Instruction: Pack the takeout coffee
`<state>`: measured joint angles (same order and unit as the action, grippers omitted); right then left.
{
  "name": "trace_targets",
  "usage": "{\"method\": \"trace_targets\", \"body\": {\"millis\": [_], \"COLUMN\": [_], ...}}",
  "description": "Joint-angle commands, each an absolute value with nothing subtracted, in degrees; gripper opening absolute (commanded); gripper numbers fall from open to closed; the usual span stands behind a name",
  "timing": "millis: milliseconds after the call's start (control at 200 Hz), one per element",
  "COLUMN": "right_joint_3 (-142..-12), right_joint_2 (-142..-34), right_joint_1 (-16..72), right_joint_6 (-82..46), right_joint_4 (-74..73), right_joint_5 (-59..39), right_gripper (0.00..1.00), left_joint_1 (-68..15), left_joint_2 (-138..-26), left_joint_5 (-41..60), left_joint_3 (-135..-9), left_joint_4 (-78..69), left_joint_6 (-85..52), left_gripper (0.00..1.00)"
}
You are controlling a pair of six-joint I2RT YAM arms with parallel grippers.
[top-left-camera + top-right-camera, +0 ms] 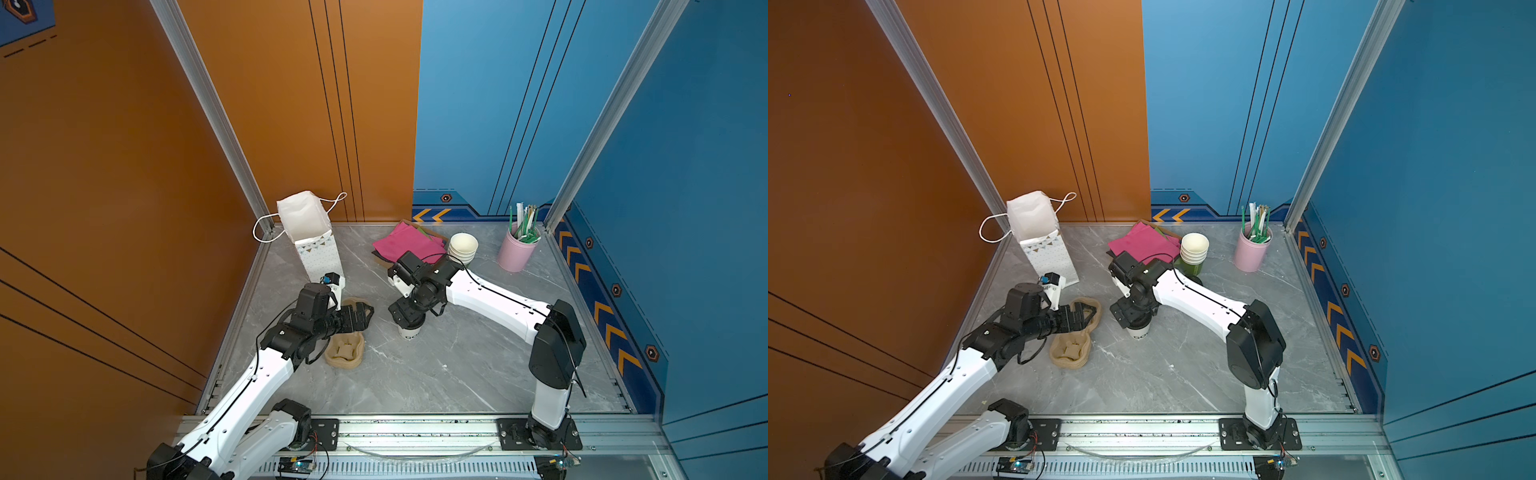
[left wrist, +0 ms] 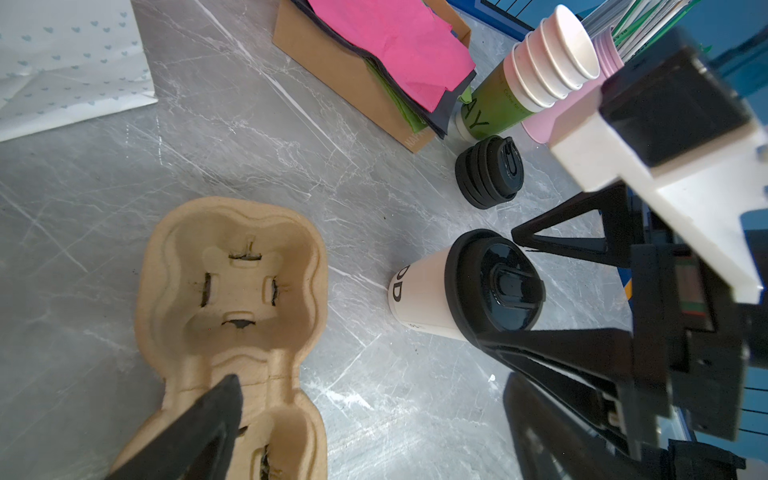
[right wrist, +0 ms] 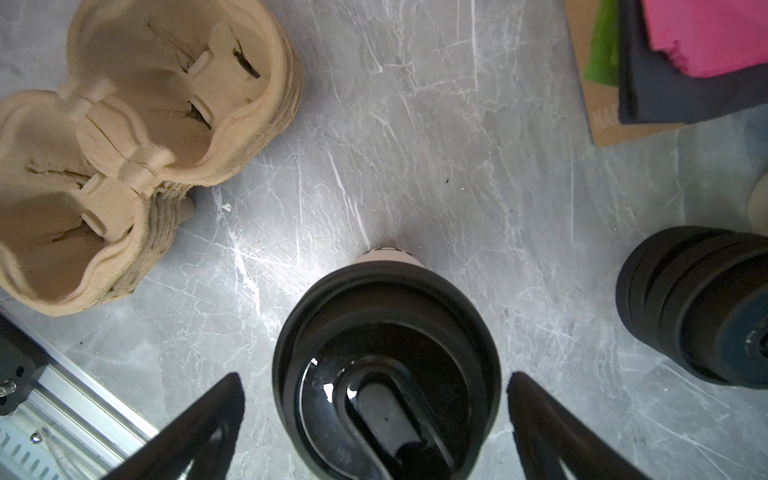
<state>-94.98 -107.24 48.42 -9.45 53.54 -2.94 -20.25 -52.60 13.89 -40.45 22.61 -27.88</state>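
The takeout coffee [image 1: 409, 331] [image 1: 1139, 331] is a white cup with dark lettering [image 2: 422, 299] and a black dome lid [image 3: 386, 332], standing upright mid-table. My right gripper [image 3: 374, 376] [image 1: 408, 318] points down over it, open, one finger on each side of the lid with a gap on both sides. My left gripper [image 2: 374, 378] [image 1: 360, 312] is open above a tan pulp cup carrier [image 1: 345, 353] [image 2: 232, 282], one finger over the carrier's middle. A white paper bag [image 1: 307, 232] [image 1: 1038, 232] stands open at the back left.
A stack of lidless cups [image 1: 462, 247] [image 2: 548, 70] and a stack of black lids [image 2: 490, 172] [image 3: 698, 303] sit behind the coffee. Pink napkins [image 1: 405, 245] lie on a cardboard box. A pink holder with straws [image 1: 517, 247] stands at the back right.
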Motion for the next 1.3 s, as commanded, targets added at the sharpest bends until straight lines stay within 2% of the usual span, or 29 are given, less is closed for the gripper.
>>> {"method": "trace_targets", "body": {"millis": [0,1076,1291], "right_joint_3": [-94.94,-93.86,-93.56], "right_joint_2": [-106.69,-112.92,-113.03], "right_joint_1": [48.74,49.22,49.04], "right_joint_6": [-10.61,-9.93,-10.06], "right_joint_4": [54.98,54.96,54.98], "right_joint_5": [-2.15,-1.50,-0.97], "right_gripper": [1.00,1.00,0.96], "left_joint_1": [-19.95,-19.95,-19.88], "left_joint_2": [-52.07,-51.95,-51.90], "left_joint_5": [13.27,13.01,13.02], "left_joint_3": [-39.73,-38.85,-38.84], "left_joint_4": [23.55,23.55,23.57], "left_joint_6": [-27.85,-27.97,-28.01], "left_gripper": [0.98,0.98,0.98]}}
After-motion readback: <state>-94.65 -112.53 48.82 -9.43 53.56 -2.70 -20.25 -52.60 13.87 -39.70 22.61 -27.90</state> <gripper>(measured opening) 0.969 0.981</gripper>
